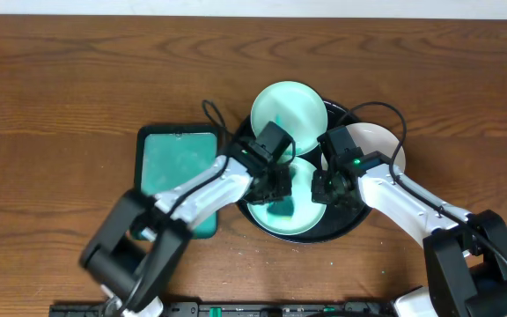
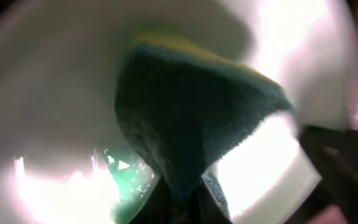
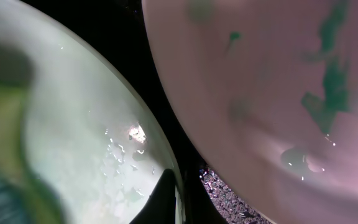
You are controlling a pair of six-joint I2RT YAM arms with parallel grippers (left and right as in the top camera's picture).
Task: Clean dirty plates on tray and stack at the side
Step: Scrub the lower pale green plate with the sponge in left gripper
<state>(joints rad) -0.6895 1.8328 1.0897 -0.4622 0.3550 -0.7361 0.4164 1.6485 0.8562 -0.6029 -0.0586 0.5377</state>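
Plates lie three to the tray, and we start at the one under our fingers. The left gripper (image 1: 277, 194) pinches a dark green sponge with a yellow back (image 2: 197, 118), its two fingers pressed together on the sponge's lower end at the bottom of the left wrist view. It holds the sponge down on the pale mint-green round shallow plate (image 1: 299, 222) at the front of the tray. Just beside the sponge's lower left edge we see a wet teal-green smear (image 2: 126, 177) on that plate, though this view is blurred and glaring. The right gripper (image 1: 331, 187) is at the same plate's right rim. In the right wrist view two dark fingertips show, one on each side of the rim, with water droplets near it. Its fingers are clamped on the rim. Just beside this plate, across a narrow black gap, lies the white round shallow plate (image 3: 260, 74), which carries teal-green streaks (image 3: 331, 81) toward its right side. From overhead it sits at the tray's right, reaching out over the rim. The second mint-green round plate (image 1: 287, 110) lies at the back of the tray with a small teal mark near its middle. All three rest on the large round black glossy tray (image 1: 343, 220) near the middle of the brown wooden table (image 1: 77, 79). A teal rectangular basin (image 1: 174, 163) stands just beside the tray on its left, partly under the left arm.
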